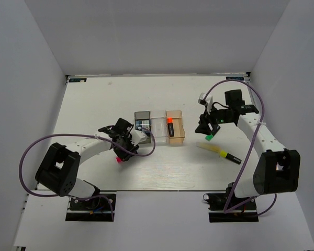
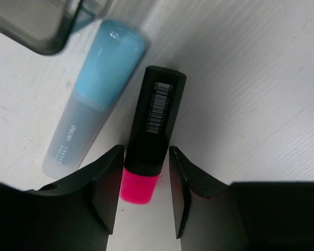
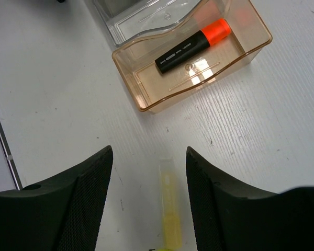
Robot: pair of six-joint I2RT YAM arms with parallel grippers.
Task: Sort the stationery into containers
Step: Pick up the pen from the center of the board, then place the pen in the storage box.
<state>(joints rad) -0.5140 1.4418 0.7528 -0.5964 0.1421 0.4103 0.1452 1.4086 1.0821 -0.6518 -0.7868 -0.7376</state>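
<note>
In the left wrist view my left gripper (image 2: 145, 157) is open and straddles the pink end of a black highlighter (image 2: 156, 115) lying on the table; there is a small gap at the right finger. A light-blue stick (image 2: 91, 99) lies beside it, near the corner of the smoky grey bin (image 2: 36, 29). My right gripper (image 3: 149, 154) is open and empty above a pale-yellow stick (image 3: 170, 209). An orange-ended highlighter (image 3: 193, 44) lies in the orange-tan bin (image 3: 146, 99). The clear bin (image 1: 158, 125) stands between the two others.
In the top view a yellow-ended highlighter (image 1: 230, 157) lies right of the pale-yellow stick (image 1: 208, 149). A green end (image 1: 209, 137) shows just below my right gripper (image 1: 205, 127). Something blue-white (image 1: 142, 126) sits in the grey bin (image 1: 142, 116). White walls enclose the table.
</note>
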